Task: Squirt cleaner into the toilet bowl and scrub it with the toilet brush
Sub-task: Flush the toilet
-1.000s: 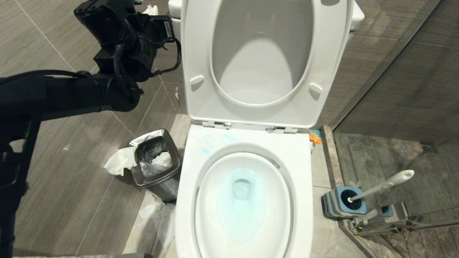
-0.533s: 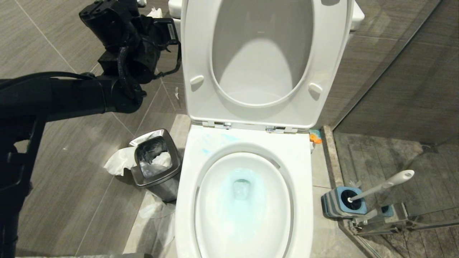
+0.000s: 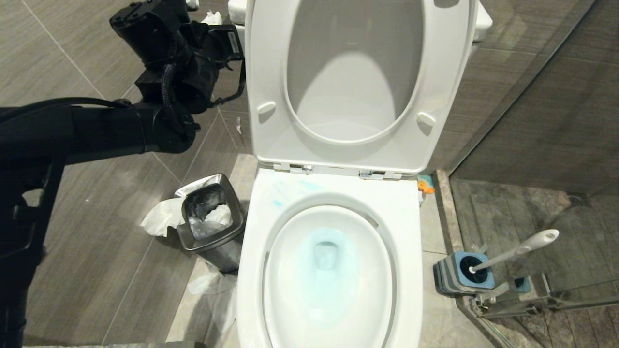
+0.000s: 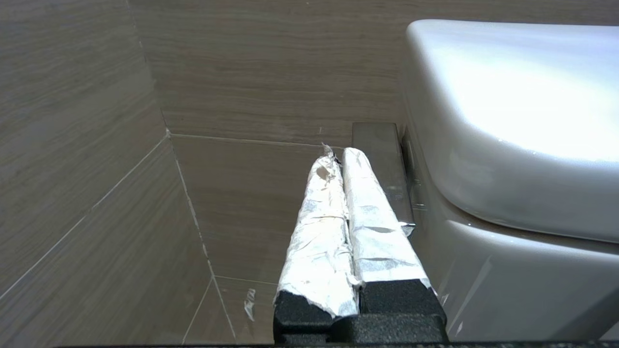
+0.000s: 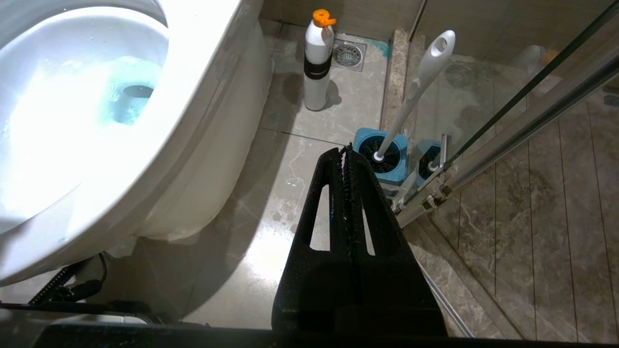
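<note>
The white toilet bowl (image 3: 251,251) stands with seat and lid raised. Cleaner tints the water pale blue (image 3: 325,261) and leaves blue smears (image 3: 280,193) on the rim behind the basin. The toilet brush (image 3: 522,247) leans in its blue holder (image 3: 464,273) on the floor to the right. My left arm (image 3: 179,63) reaches beside the tank. My left gripper (image 4: 338,154), foil-wrapped and shut on nothing, points at a chrome lever (image 4: 382,164) on the tank's side (image 4: 508,270); contact cannot be told. My right gripper (image 5: 344,152) is held shut and empty well above the floor, short of the brush (image 5: 416,92).
A steel waste bin (image 3: 210,220) with crumpled paper stands left of the bowl, tissue (image 3: 159,217) beside it. A white bottle with an orange cap (image 5: 316,63) stands by the floor drain (image 5: 349,54). The glass shower door and its rail (image 5: 508,116) run along the right.
My left arm has edged slightly toward the tank. The bowl, the brush and the right gripper are as before.
</note>
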`<state>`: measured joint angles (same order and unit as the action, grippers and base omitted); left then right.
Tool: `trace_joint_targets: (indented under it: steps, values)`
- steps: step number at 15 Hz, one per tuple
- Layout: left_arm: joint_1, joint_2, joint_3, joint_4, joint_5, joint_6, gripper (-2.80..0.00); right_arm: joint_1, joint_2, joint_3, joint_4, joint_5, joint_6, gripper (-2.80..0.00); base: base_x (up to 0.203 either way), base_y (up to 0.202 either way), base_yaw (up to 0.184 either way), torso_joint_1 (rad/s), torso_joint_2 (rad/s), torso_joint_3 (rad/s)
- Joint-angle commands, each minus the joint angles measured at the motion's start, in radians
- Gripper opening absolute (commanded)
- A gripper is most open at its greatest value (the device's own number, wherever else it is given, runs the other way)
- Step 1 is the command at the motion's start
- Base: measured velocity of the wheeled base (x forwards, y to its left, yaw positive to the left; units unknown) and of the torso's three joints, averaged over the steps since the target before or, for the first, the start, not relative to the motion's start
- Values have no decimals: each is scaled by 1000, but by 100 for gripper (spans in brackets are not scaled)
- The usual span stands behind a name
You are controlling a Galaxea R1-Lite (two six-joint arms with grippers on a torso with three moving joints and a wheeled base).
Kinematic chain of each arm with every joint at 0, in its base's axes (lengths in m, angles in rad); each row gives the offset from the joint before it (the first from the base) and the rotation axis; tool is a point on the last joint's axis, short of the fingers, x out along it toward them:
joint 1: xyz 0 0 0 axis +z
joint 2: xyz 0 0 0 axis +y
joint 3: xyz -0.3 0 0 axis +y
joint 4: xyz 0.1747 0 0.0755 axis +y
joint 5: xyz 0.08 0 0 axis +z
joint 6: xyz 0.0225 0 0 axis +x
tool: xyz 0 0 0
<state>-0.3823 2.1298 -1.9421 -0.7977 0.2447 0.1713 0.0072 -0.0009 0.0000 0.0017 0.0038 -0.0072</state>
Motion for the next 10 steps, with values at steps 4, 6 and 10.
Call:
trace_joint_targets:
  steps: [4, 6, 10]
  values:
    - [-7, 34, 7, -3, 1, -11, -280, 0, 1, 0, 0, 1, 0, -280, 0, 0, 0, 0, 0, 0]
    - [-12, 52, 6, -3, 0, -12, -280, 0, 1, 0, 0, 1, 0, -280, 0, 0, 0, 0, 0, 0]
    - [-13, 82, 3, -3, -17, -29, -280, 0, 1, 0, 0, 1, 0, -280, 0, 0, 0, 0, 0, 0]
